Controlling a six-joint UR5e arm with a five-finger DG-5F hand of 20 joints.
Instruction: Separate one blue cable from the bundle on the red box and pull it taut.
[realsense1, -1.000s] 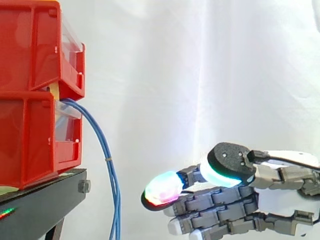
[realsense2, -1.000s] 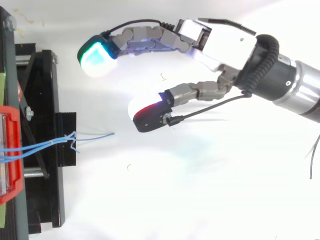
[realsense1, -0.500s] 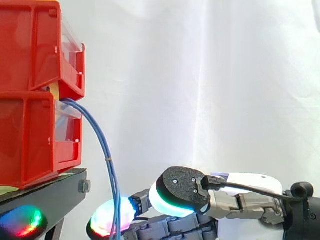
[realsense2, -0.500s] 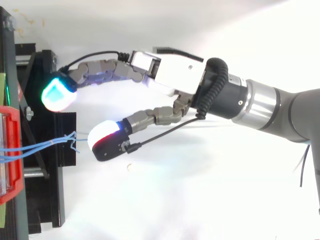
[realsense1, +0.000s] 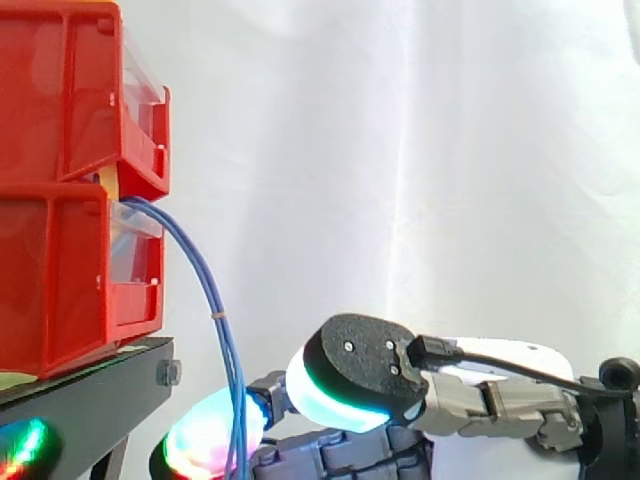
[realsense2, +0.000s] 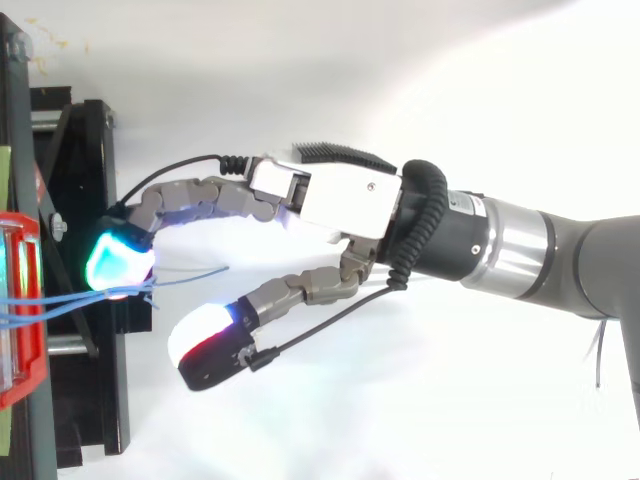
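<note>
A bundle of thin blue cables (realsense1: 211, 300) comes out of the lower red bin (realsense1: 55, 280) and hangs down past the black stand (realsense1: 95, 400). From above, the cables (realsense2: 60, 300) run right from the bin, and one loose end (realsense2: 200, 272) sticks out past the stand. My hand (realsense2: 340, 195) reaches in from the right, open. One glowing cyan fingertip (realsense2: 118, 266) sits right at the cables, over the stand's edge. The thumb's pad (realsense2: 208, 346) is spread away on the cables' near side, apart from them. In the side view a fingertip (realsense1: 205, 437) glows just behind the hanging cables.
A second red bin (realsense1: 70, 90) is stacked on the lower one. The black stand (realsense2: 90, 190) runs along the left edge, seen from above. A white curtain and a white floor surround the work. The arm's wrist (realsense2: 520, 250) crosses the right half.
My hand has moved left toward the bins. Its cyan fingertip has come down onto the cable bundle at the stand's edge, and the thumb has swung to the cables' other side.
</note>
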